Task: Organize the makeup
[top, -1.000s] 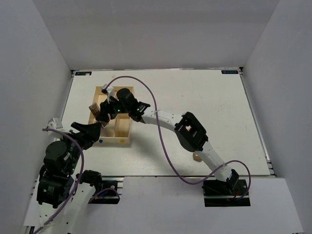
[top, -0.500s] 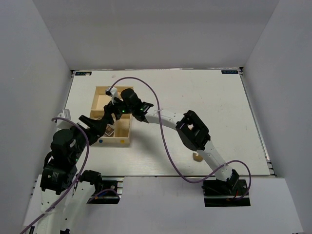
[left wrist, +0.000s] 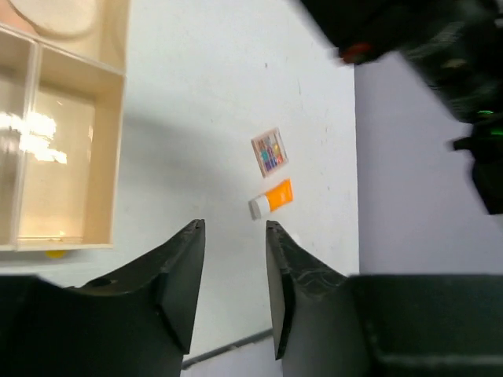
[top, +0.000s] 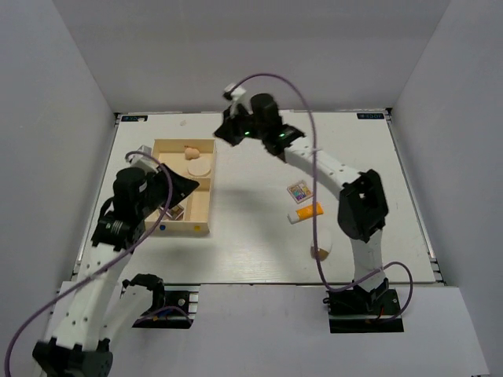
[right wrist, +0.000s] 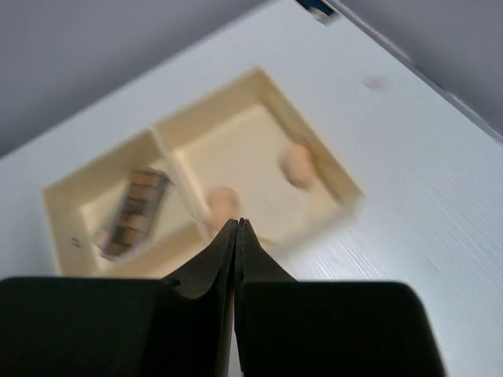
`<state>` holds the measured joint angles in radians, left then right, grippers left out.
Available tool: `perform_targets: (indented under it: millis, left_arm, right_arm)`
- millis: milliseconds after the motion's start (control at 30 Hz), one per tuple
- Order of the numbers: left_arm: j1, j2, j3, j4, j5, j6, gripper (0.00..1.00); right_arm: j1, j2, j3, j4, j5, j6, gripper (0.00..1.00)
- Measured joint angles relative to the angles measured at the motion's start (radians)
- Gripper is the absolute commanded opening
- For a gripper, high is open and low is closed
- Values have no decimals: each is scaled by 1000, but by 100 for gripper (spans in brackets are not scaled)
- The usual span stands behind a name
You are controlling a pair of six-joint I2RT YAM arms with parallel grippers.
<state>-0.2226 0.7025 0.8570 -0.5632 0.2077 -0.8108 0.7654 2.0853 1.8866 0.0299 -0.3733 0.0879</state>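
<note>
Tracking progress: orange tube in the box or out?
Out. The orange tube lies on the table, well right of the wooden box, next to the square multicolour palette.

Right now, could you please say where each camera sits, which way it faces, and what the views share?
Top external: above, behind the bases, facing down on the table; both arms show.
Left wrist: looks past the left gripper at the multicolour palette and orange tube.
Right wrist: raised, looks past the shut right gripper into the wooden box.
Shared: all three show the wooden box.
</note>
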Motion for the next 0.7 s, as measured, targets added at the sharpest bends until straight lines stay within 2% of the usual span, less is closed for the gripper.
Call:
perform_targets:
  millis: [33, 100, 133, 200, 233, 367, 500, 700]
  left_arm:
    - [-3, 47, 0, 19, 21, -1, 44]
    - [-13, 138, 1, 61, 56, 4, 43]
    - [-17, 178, 1, 75, 67, 6, 43]
    - [-31, 250, 3, 98, 84, 11, 46]
    - [-38, 277, 5, 108, 89, 14, 53]
    - [-88, 357, 7, 161, 104, 16, 69]
    - [-130, 383, 7, 191, 107, 18, 73]
    - [-167, 373, 6, 199, 87, 17, 74]
  right_arm:
    - [-42, -40, -35, -18, 14, -14, 14]
    - [-133, -123, -129, -80, 40, -47, 36]
    - [-165, -143, -154, -119, 58, -73, 64]
    - [-260, -190, -218, -209, 95, -127, 83]
    - [-288, -201, -241, -248, 111, -153, 89]
    - [-349, -214, -314, -455, 161, -270, 89]
    - [-367, -214, -372, -622, 209, -349, 89]
    - [-373, -216, -496, -679, 293, -416, 89]
